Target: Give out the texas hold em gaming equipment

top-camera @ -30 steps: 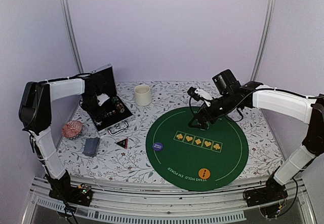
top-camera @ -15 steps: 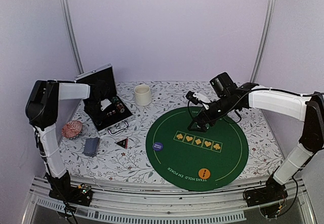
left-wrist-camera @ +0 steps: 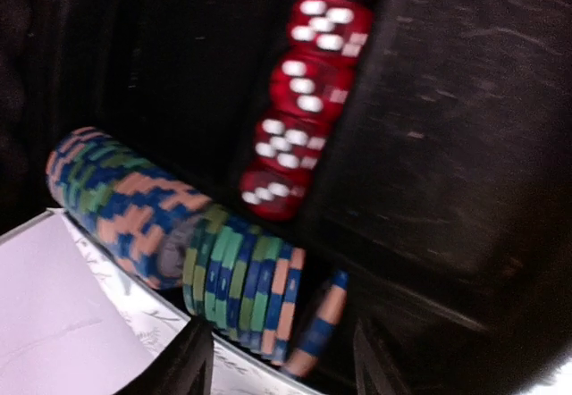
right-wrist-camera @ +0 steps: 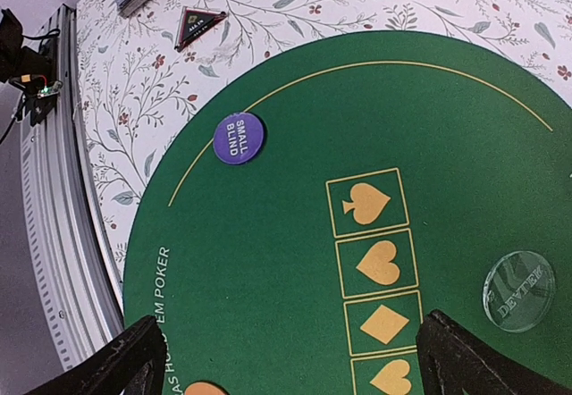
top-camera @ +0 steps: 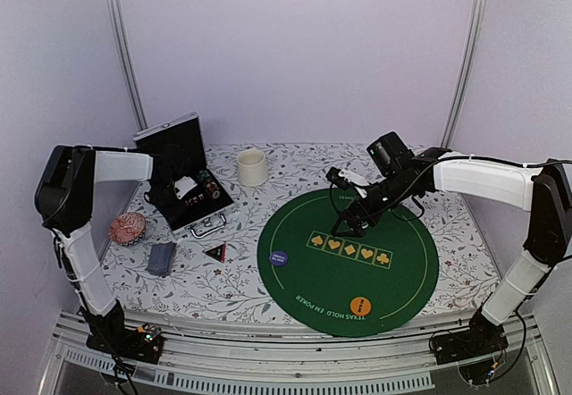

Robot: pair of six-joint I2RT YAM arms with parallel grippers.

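Left claw (left-wrist-camera: 279, 368) dipped into case (top-camera: 172, 141), straddling chips (left-wrist-camera: 241, 279), right claw (right-wrist-camera: 304, 359) spread above mat (right-wrist-camera: 268, 261)

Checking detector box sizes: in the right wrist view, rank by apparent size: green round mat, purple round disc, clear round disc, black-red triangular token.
1. green round mat
2. clear round disc
3. purple round disc
4. black-red triangular token
The clear disc sits nearer the camera, so 2 versus 3 is unsure.

The left arm (top-camera: 116, 164) reached toward the far left, forearm angled down, and the left pincer (left-wrist-camera: 281, 364) pointed downward with its fingers partly apart. The right arm (top-camera: 483, 179) stretched inward, wrist dipped low, and the right pincer (right-wrist-camera: 299, 368) gaped wide.
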